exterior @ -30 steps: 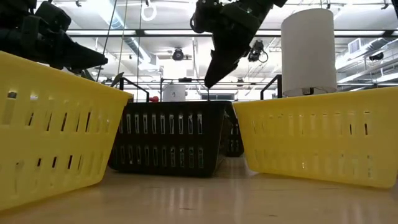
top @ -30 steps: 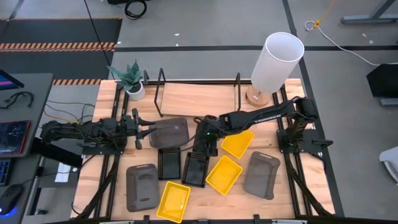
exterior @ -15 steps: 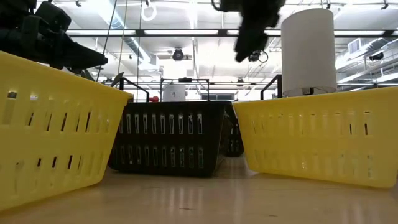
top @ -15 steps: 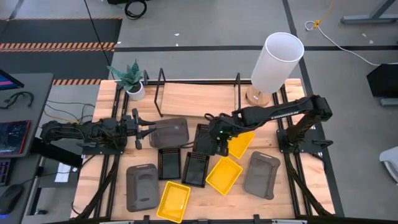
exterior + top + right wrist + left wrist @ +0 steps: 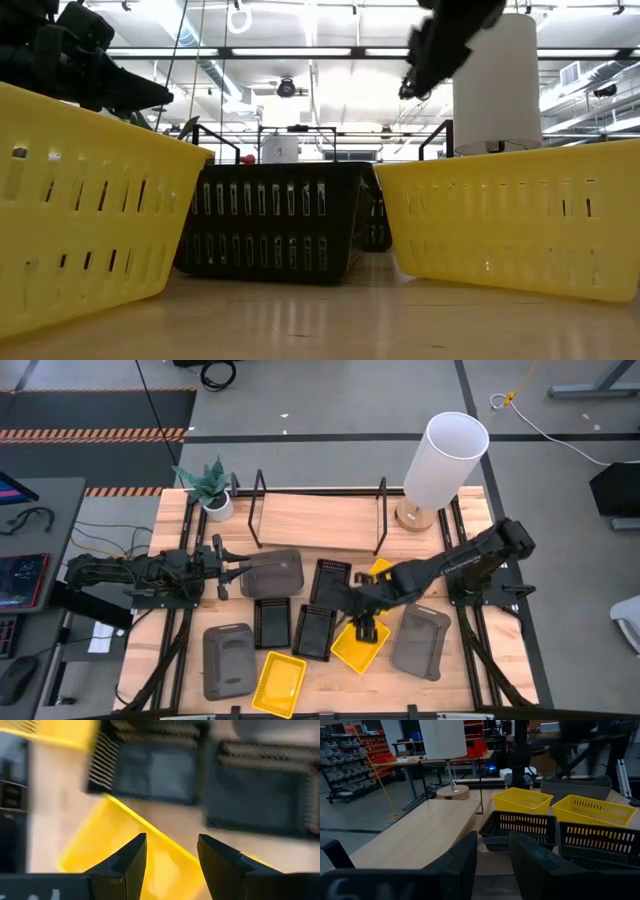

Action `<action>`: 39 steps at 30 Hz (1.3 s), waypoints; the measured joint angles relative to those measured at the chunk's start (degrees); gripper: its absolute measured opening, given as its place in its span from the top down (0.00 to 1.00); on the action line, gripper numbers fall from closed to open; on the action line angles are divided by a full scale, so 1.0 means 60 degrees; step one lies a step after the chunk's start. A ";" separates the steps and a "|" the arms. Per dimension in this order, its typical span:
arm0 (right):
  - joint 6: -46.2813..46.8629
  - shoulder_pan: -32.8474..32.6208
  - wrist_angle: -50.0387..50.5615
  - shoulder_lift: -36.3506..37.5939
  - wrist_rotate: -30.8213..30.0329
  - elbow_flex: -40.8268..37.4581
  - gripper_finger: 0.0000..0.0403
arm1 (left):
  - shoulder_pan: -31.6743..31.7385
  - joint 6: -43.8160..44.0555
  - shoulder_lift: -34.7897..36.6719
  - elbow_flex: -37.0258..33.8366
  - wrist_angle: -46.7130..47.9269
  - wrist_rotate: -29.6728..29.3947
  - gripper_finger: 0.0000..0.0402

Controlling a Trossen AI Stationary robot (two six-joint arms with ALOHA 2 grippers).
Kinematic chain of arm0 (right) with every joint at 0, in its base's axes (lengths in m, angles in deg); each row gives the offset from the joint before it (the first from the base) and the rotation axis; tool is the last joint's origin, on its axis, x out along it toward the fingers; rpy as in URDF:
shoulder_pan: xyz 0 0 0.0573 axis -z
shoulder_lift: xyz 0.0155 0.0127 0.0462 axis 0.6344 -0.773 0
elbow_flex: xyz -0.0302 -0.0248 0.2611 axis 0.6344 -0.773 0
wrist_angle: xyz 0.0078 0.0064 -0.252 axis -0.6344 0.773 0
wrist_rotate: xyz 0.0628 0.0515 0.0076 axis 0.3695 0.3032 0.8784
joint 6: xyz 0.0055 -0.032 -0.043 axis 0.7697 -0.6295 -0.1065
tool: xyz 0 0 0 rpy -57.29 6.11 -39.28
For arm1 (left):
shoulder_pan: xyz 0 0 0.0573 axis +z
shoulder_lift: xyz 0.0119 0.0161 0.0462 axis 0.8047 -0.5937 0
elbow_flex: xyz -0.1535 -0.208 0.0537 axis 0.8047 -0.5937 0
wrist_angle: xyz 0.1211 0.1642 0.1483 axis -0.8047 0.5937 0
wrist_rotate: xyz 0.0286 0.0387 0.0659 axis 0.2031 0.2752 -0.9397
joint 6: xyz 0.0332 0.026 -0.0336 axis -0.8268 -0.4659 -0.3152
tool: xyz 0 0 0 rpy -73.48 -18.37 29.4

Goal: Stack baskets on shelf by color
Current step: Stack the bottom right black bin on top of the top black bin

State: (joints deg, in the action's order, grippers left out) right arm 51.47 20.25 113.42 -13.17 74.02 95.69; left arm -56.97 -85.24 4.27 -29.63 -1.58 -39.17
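My right gripper [image 5: 366, 626] [image 5: 170, 857] hangs open above a yellow basket [image 5: 360, 643] [image 5: 125, 855] in the table's near middle and touches nothing. A second yellow basket [image 5: 280, 683] sits near the front edge, and a third [image 5: 381, 569] is partly hidden by the right arm. Three black baskets [image 5: 331, 580] [image 5: 271, 622] [image 5: 315, 631] stand on the tabletop, as do three grey ones [image 5: 275, 572] [image 5: 228, 660] [image 5: 420, 640]. The shelf [image 5: 318, 520] lies at the far side. My left gripper [image 5: 228, 567] [image 5: 492, 865] waits open, level, just left of a grey basket.
A white lamp [image 5: 445, 460] stands at the shelf's right end and a potted plant [image 5: 212, 490] at its left. Black wire loops [image 5: 258, 510] [image 5: 382, 515] rise from the shelf's ends. In the low view, yellow baskets [image 5: 90, 210] [image 5: 520, 215] flank a black one [image 5: 270, 225].
My right gripper has swung from over the black basket near the shelf toward the table's right and near edge, rising a little and rolling, and now hangs over the yellow basket. That black basket stays where it was. The fingers remain open.
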 joint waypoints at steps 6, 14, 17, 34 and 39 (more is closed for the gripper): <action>0.0071 -0.0583 -0.1356 -0.0357 0.0050 0.0169 0.56 | -0.0001 0.0004 0.0001 0.0000 0.0005 -0.0004 0.70; -0.0220 -0.0929 -0.0818 -0.1664 0.0036 0.1700 0.56 | 0.0010 -0.0002 -0.0122 0.0006 0.0027 0.0002 0.70; -0.0665 -0.0942 -0.0631 -0.2155 0.0036 0.2331 0.56 | 0.0010 0.0004 -0.0214 0.0006 0.0039 -0.0004 0.70; -0.0836 -0.1273 -0.1365 -0.4726 -0.0148 0.3553 0.56 | 0.0010 0.0002 -0.0320 0.0001 0.0014 0.0002 0.70; -0.0785 -0.1594 -0.1228 -0.5014 -0.1503 0.3759 0.56 | 0.0010 0.0004 -0.0316 0.0000 0.0009 0.0000 0.70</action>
State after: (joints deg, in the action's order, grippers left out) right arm 46.75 10.69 106.05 -43.26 65.00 118.24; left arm -56.91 -85.22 2.37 -29.63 -1.53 -39.17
